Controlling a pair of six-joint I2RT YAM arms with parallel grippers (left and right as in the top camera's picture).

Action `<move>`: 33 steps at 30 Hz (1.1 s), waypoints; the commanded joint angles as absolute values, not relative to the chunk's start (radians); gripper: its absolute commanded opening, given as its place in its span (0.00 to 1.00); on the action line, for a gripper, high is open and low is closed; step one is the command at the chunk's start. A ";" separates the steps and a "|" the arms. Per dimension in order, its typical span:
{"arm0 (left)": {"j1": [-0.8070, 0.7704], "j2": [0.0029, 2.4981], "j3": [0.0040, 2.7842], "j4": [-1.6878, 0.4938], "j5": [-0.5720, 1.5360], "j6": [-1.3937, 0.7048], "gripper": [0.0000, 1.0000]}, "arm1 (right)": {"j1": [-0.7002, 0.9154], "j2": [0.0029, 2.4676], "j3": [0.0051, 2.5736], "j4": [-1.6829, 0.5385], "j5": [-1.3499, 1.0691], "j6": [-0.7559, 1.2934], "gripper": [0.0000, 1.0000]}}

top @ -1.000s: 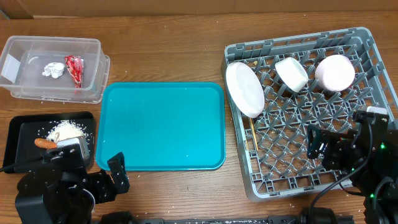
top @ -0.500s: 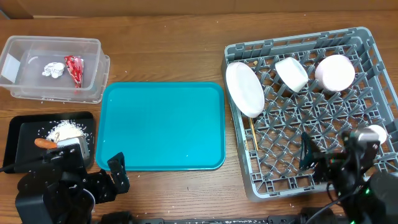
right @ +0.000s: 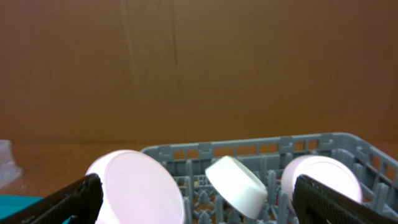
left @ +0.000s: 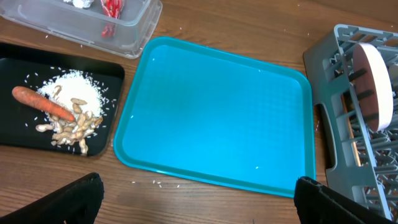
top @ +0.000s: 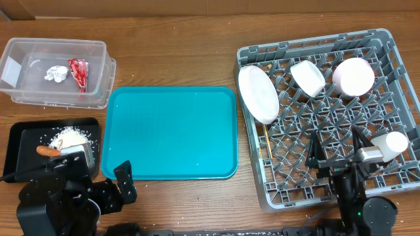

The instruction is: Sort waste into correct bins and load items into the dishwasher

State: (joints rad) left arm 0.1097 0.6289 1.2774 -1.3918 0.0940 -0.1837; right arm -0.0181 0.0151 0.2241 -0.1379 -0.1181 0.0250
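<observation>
The grey dish rack (top: 387,52) on the right holds a white plate (top: 258,94), a white bowl (top: 308,77) and a second white bowl (top: 353,76), all on edge; they also show in the right wrist view: plate (right: 134,183), bowl (right: 236,185), second bowl (right: 320,177). My right gripper (top: 336,149) is open and empty over the rack's front part, open in the right wrist view (right: 199,208) too. My left gripper (left: 199,211) is open and empty above the table at the teal tray's (left: 217,112) near edge.
A clear bin (top: 59,46) at the back left holds crumpled paper (top: 56,73) and a red wrapper (top: 79,72). A black tray (left: 18,134) holds rice, peanuts and a carrot (left: 43,104). A thin wooden stick (top: 268,141) lies in the rack.
My right arm has turned over the rack's front right part, the open gripper now facing the dishes. The left arm has not moved.
</observation>
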 commanded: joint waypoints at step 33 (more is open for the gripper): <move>0.106 0.626 1.276 -1.391 0.097 -0.194 1.00 | -0.009 0.003 0.009 -0.069 -0.158 0.000 1.00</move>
